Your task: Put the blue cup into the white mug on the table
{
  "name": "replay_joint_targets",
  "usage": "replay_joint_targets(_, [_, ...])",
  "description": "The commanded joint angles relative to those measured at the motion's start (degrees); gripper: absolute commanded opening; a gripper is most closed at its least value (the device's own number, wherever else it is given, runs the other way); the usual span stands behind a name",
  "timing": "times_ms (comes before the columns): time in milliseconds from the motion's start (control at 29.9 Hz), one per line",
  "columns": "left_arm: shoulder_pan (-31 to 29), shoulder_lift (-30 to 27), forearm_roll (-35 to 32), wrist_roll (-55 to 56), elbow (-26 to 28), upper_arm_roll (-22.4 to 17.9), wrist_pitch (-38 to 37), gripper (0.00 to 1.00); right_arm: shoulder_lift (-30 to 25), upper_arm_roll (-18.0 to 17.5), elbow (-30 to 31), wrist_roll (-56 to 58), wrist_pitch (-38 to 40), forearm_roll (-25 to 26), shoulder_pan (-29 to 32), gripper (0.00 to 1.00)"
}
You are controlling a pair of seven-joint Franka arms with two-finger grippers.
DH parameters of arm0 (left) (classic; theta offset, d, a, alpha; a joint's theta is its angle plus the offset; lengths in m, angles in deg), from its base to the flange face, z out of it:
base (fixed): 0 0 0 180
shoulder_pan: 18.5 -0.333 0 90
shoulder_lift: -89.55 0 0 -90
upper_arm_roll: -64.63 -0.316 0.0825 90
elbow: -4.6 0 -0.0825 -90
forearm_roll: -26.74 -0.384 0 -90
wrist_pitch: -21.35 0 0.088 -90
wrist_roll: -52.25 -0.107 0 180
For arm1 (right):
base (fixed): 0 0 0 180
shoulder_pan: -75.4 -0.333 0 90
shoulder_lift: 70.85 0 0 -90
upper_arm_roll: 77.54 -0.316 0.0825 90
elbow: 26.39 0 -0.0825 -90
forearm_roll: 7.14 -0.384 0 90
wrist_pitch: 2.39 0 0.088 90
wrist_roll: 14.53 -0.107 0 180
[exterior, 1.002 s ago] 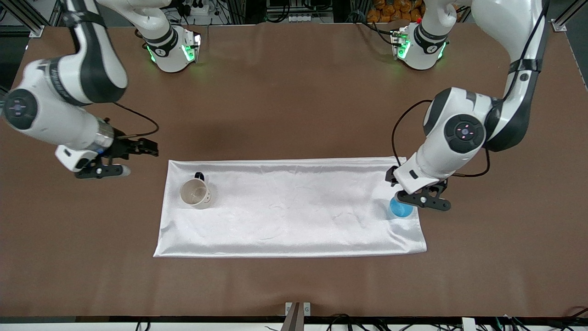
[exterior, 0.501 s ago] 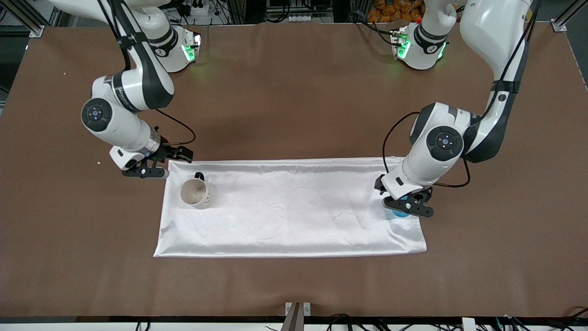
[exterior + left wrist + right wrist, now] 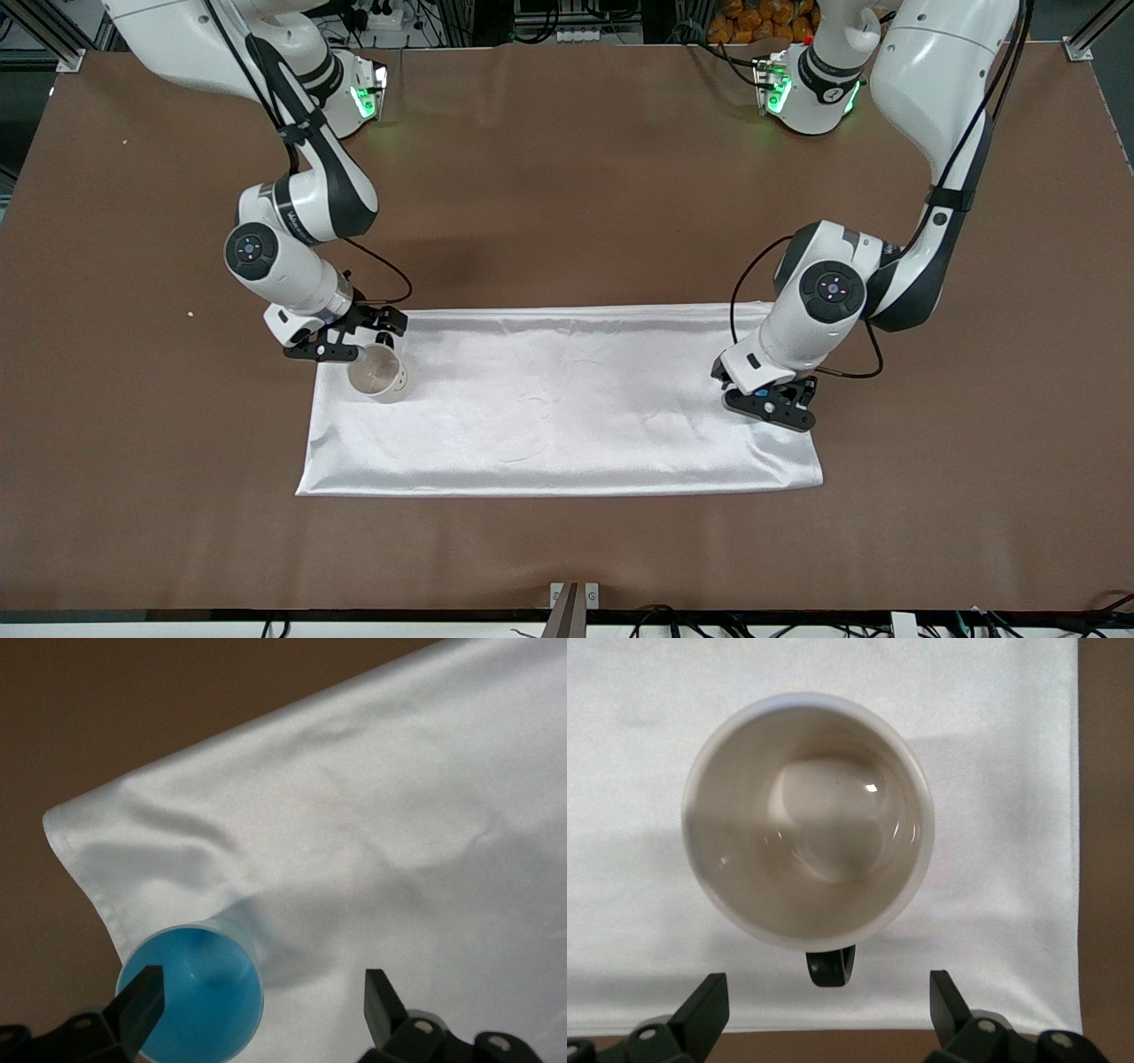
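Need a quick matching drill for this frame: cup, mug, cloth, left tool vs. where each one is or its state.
Things:
1. blue cup
2. white mug
3. cloth
4. left tool

Places or states:
A. spread flat on the brown table
B. open, over the blue cup
C. upright on the cloth, near the corner at the left arm's end
D. upright and empty on the cloth, at the right arm's end

Pairs: 1-C, 2-D, 3-A, 4-B
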Motion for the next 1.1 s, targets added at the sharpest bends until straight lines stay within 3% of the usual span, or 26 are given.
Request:
replay_joint_targets(0, [-0.4, 1.3, -1.8, -0.3, 0.0, 0.2, 1.6, 1.0, 1.8, 0.1, -2.3, -0.4, -0.3, 0.1, -0.2, 1.0])
replay_joint_targets(367, [-0.2, 2.5, -1.8, 0.3, 0.2, 0.2, 1.7, 1.0, 7.1, 0.2, -5.7, -0.2, -4.6, 0.4, -1.1, 1.0])
replay_joint_targets(768, [-0.1, 3.2, -1.8, 0.7, 0.8, 0.2, 1.7, 1.0, 8.6, 0.2, -6.0, 0.0, -6.2, 1.8, -1.1, 1.0])
replay_joint_targets(835, [-0.1, 3.2, -1.8, 0.8, 0.7, 0.2, 1.7, 1.0, 8.7, 0.2, -6.0, 0.0, -6.3, 2.4, -1.2, 0.83])
replay_joint_targets(902, [-0.1, 3.2, -1.8, 0.8, 0.7, 0.2, 1.7, 1.0, 8.7, 0.2, -6.0, 0.1, -6.3, 3.9, -1.1, 0.59])
replay_joint_targets(935, [-0.1, 3.2, -1.8, 0.8, 0.7, 0.2, 1.7, 0.87, 8.7, 0.2, -6.0, 0.1, -6.3, 5.4, -1.1, 0.41])
replay_joint_targets(1002, [-0.1, 3.1, -1.8, 0.8, 0.7, 0.2, 1.6, 0.33, 8.7, 0.2, -6.0, 0.1, -6.4, 8.0, -1.1, 0.19])
replay_joint_targets(1035, [-0.1, 3.2, -1.8, 0.7, 0.7, 0.2, 1.6, 0.16, 8.7, 0.2, -6.0, 0.1, -6.4, 8.7, -1.1, 0.11])
replay_joint_targets(1069, [0.0, 3.2, -1.8, 0.7, 0.7, 0.2, 1.6, 0.07, 8.7, 0.2, -6.0, 0.1, -6.5, 8.8, -1.1, 0.06])
